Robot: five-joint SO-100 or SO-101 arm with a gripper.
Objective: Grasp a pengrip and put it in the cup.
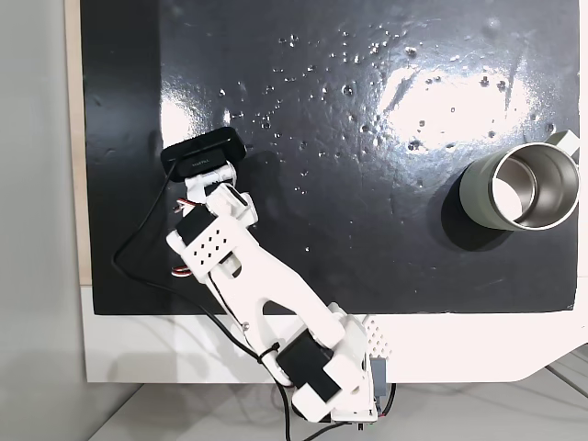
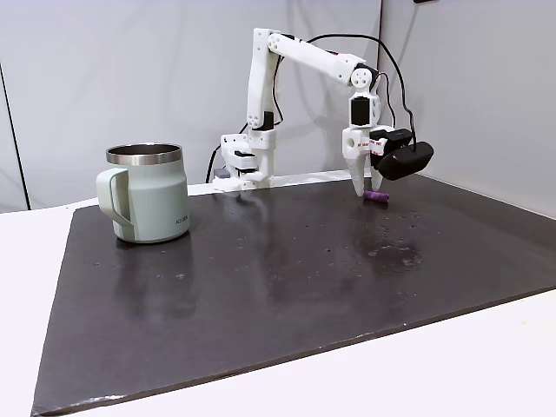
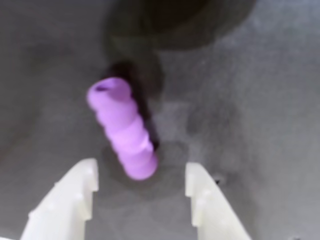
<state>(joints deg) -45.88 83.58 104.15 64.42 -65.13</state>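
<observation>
end effector (image 3: 141,182) part open beside pengrip (image 3: 124,129).

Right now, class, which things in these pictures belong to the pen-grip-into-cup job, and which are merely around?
Belong to the job:
pengrip, lying on the mat
cup, upright
end effector, open, over the pengrip

Merely around:
black mat
white table
cable

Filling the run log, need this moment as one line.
phase: reaching | gripper: open, jaws just above mat either side of pen grip's near end | pen grip: lying on mat, not held | mug: upright, far from arm
</observation>
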